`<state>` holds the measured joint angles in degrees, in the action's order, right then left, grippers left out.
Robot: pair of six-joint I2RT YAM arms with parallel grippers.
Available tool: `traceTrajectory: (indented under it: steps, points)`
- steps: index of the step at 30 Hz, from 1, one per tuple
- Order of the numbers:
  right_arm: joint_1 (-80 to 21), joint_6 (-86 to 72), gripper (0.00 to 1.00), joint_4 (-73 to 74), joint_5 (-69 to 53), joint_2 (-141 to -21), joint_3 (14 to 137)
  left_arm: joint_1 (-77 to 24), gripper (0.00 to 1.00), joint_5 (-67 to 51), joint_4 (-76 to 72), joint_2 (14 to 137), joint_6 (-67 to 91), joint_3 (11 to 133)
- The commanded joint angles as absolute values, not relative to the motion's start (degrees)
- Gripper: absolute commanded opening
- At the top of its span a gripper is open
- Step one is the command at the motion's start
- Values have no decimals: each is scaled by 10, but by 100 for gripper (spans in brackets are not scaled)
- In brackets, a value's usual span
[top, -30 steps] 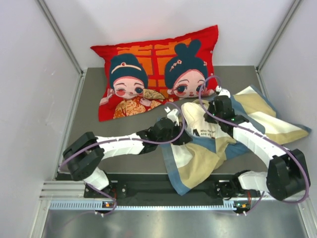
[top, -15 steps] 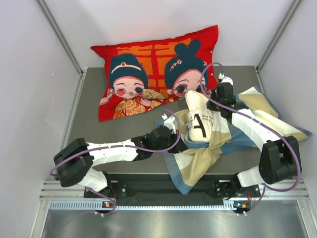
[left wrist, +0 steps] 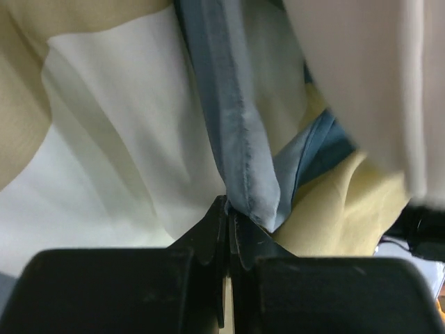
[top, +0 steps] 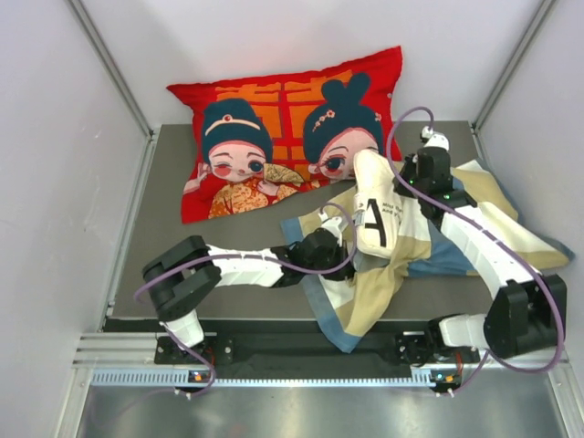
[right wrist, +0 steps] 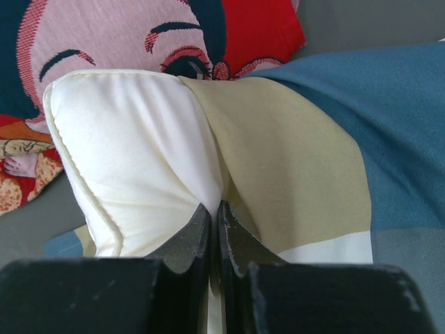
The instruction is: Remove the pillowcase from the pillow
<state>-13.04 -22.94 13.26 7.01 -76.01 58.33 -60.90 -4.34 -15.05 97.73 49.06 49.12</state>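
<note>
The cream-white pillow with dark text sticks up out of the checked pillowcase at the table's right middle. My right gripper is at the pillow's far end, shut on a pinch of its white fabric right beside the tan pillowcase. My left gripper is low at the pillowcase's near-left opening. In the left wrist view it is shut on the blue hem of the pillowcase, with the white pillow blurred at the upper right.
A large red cartoon-figure cushion leans against the back wall, just behind the pillow; it also shows in the right wrist view. The grey table is walled on both sides. The pillowcase drapes over the front edge.
My right gripper has lifted the pillow's end and drawn it back and to the right, more of the pillow showing outside the case. My left gripper moved down, holding the hem.
</note>
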Motion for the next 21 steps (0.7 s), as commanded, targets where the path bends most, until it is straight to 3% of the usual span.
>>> traceTrajectory:
  steps: [1, 6, 7, 8, 9, 11, 12, 21]
  points:
    - [-119, -234, 0, 85, 65, -687, 571, -587, 0, -58, -173, 997, 470, 538]
    - [-135, -229, 0, 114, 61, -645, 538, -526, 0, -81, -191, 1015, 463, 551]
    - [-139, -229, 0, 116, 62, -634, 533, -519, 4, -85, -191, 1013, 454, 555]
    - [-143, -229, 0, 119, 62, -628, 527, -514, 13, -87, -189, 1013, 447, 562]
    - [-152, -230, 0, 122, 63, -622, 516, -505, 35, -84, -185, 1013, 441, 567]
    - [-162, -233, 0, 125, 69, -608, 501, -498, 50, -83, -174, 1011, 421, 583]
    - [-169, -239, 0, 126, 70, -601, 496, -491, 63, -84, -169, 1012, 418, 588]
    - [-187, -253, 0, 124, 73, -590, 469, -441, 89, -20, -93, 891, 415, 535]
